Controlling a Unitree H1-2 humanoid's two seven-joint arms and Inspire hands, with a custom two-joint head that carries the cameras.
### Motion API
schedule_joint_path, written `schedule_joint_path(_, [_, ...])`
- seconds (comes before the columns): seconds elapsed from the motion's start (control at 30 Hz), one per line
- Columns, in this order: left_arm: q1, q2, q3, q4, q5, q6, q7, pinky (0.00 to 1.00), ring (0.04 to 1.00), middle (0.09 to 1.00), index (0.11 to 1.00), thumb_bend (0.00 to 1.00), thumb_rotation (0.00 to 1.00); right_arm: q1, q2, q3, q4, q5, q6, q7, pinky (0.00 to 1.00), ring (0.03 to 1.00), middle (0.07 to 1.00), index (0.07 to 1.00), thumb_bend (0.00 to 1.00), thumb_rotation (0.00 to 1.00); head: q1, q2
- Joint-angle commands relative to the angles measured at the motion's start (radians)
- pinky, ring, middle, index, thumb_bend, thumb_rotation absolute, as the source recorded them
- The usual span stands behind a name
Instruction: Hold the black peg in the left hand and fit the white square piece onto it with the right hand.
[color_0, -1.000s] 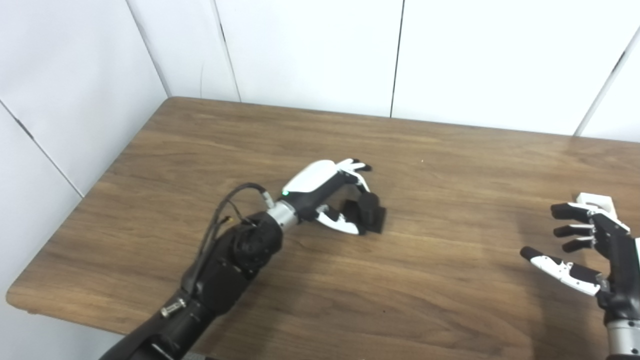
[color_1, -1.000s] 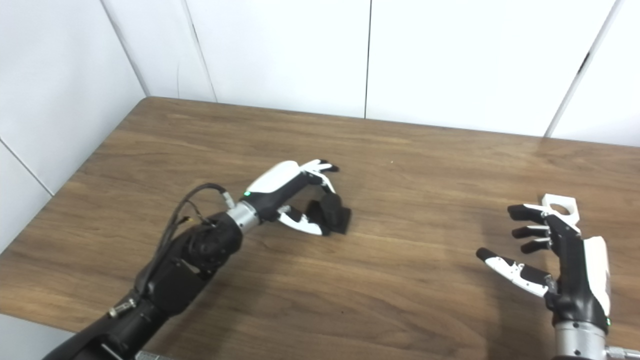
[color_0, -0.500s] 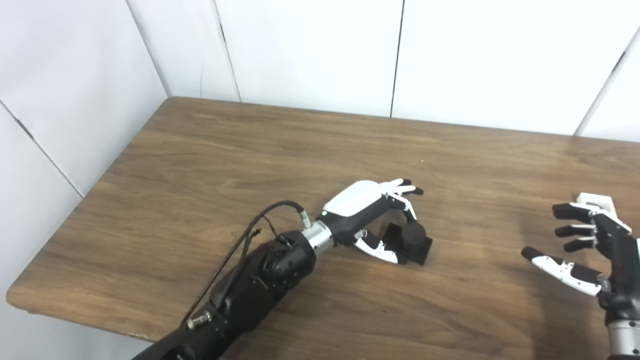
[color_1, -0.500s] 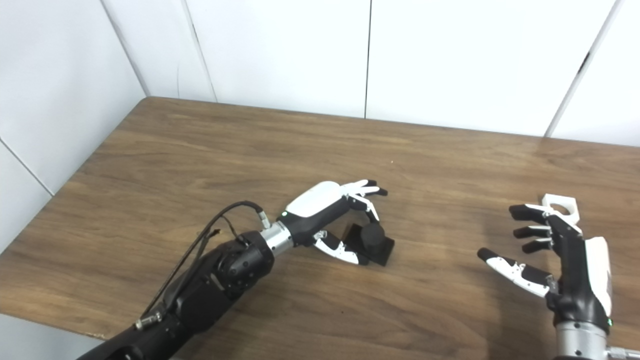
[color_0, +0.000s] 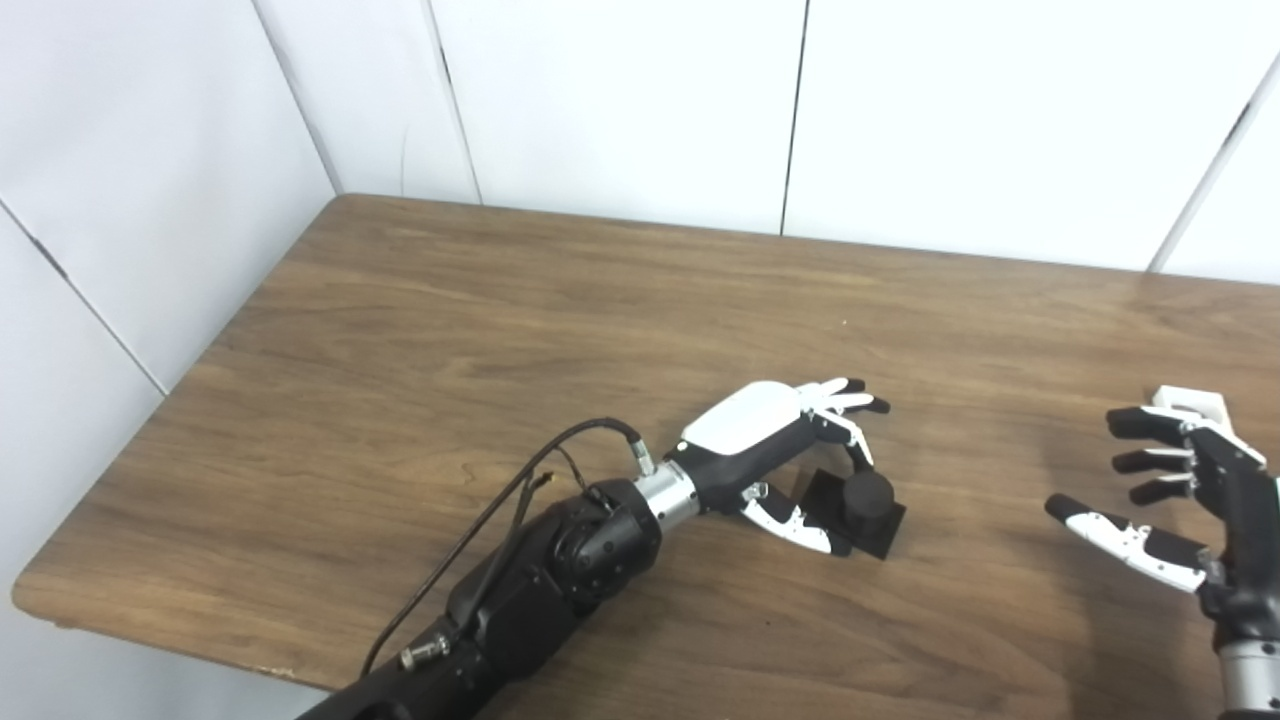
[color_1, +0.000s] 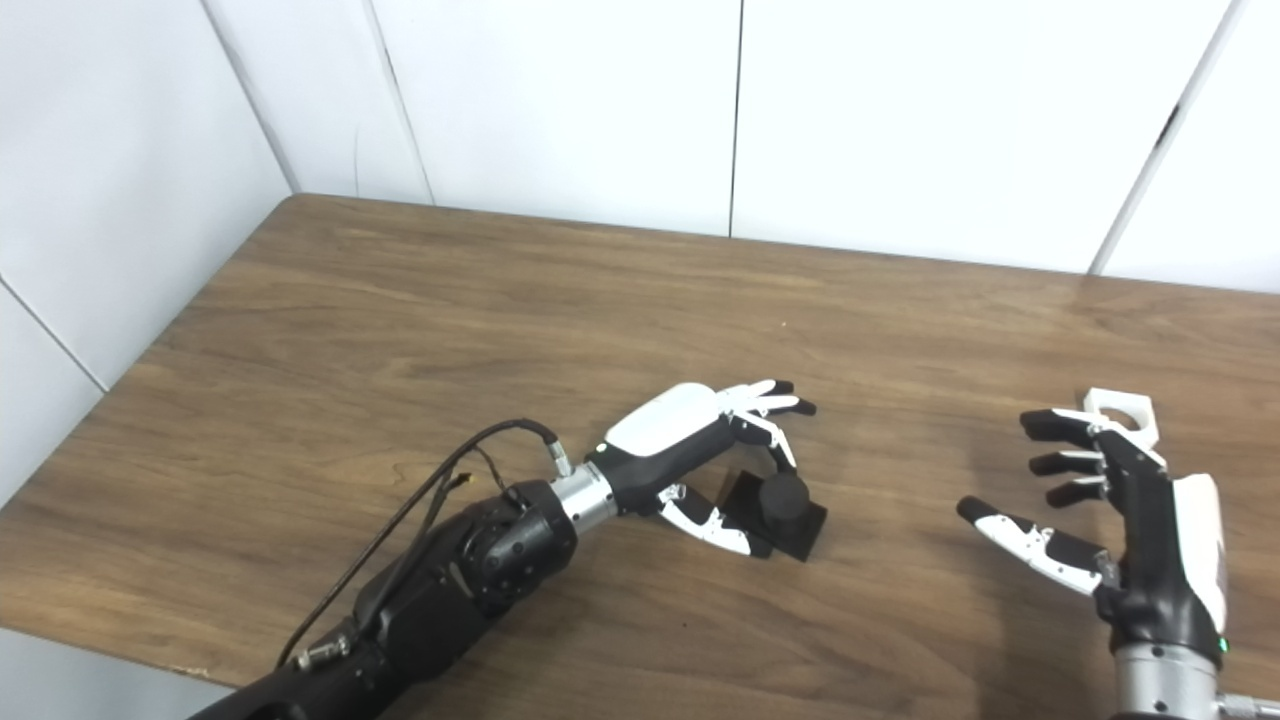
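Right hand (color_1: 1120, 520): nearest the camera at the table's (color_1: 400, 330) right side, fingers spread, thumb extended, holding nothing. White square piece (color_1: 1122, 409): on the table just beyond the right fingertips; contact cannot be determined. Left hand (color_0: 790, 460): near table centre, fingers and thumb curled around the black peg (color_0: 866, 497). The peg stands upright on its square base, which rests on the table
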Motion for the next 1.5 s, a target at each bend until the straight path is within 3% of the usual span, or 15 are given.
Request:
schedule_joint_path(0.0, [0.050,0.056,-0.020,-0.015,0.025,0.003,-0.073,0.95,0.985,0.925,0.494,0.52,0.09,-0.029,0.010,0.010,0.006,-0.002,-0.064,-0.027,0.48,0.619,0.695,0.668,0.64,0.00,-0.037,0.002])
schedule_joint_path(0.03, [0.059,0.070,-0.014,-0.029,0.017,0.003,-0.080,0.95,0.981,0.921,0.494,0.52,0.09,-0.030,0.014,0.014,0.024,-0.009,-0.083,-0.040,0.48,0.620,0.694,0.670,0.64,0.00,-0.128,0.003])
schedule_joint_path(0.07, [0.066,0.080,-0.009,-0.041,0.008,0.005,-0.086,0.95,0.977,0.918,0.494,0.52,0.08,-0.031,0.016,0.016,0.040,-0.013,-0.099,-0.051,0.48,0.622,0.695,0.671,0.64,0.00,-0.145,0.003])
schedule_joint_path(0.13, [0.079,0.101,0.003,-0.054,-0.020,-0.005,-0.096,0.94,0.973,0.915,0.494,0.52,0.08,-0.035,0.032,0.028,0.058,-0.023,-0.115,-0.068,0.47,0.625,0.703,0.679,0.62,0.00,-0.275,-0.008])
schedule_joint_path(0.47, [0.101,0.140,0.029,-0.026,-0.071,-0.081,-0.109,0.88,0.940,0.904,0.492,0.52,0.07,-0.071,0.079,0.054,0.068,-0.097,-0.077,-0.091,0.50,0.642,0.724,0.696,0.60,0.01,-0.491,-0.062])
schedule_joint_path(0.73, [0.100,0.139,0.042,-0.004,-0.087,-0.117,-0.108,0.87,0.928,0.889,0.491,0.52,0.06,-0.109,0.067,0.056,0.078,-0.129,-0.082,-0.087,0.56,0.688,0.731,0.690,0.60,0.06,-0.516,-0.075])
schedule_joint_path(0.87, [0.101,0.140,0.042,-0.013,-0.085,-0.111,-0.115,0.87,0.930,0.890,0.491,0.52,0.06,-0.146,0.034,0.043,0.079,-0.139,-0.073,-0.075,0.55,0.681,0.721,0.680,0.60,0.05,-0.514,-0.076])
schedule_joint_path(1.13, [0.108,0.139,0.044,-0.012,-0.080,-0.114,-0.109,0.86,0.924,0.887,0.491,0.52,0.06,-0.261,-0.083,-0.002,0.088,-0.141,-0.009,-0.009,0.53,0.657,0.712,0.679,0.61,0.03,-0.511,-0.078])
schedule_joint_path(1.33, [0.109,0.139,0.045,-0.009,-0.082,-0.119,-0.108,0.86,0.925,0.886,0.491,0.52,0.06,-0.358,-0.190,0.001,0.138,-0.199,0.073,0.053,0.55,0.690,0.742,0.683,0.62,0.05,-0.506,-0.076])
schedule_joint_path(1.47, [0.108,0.139,0.047,-0.009,-0.083,-0.120,-0.110,0.85,0.925,0.886,0.491,0.52,0.06,-0.427,-0.266,0.009,0.205,-0.220,0.087,0.092,0.54,0.696,0.752,0.688,0.63,0.08,-0.505,-0.079])
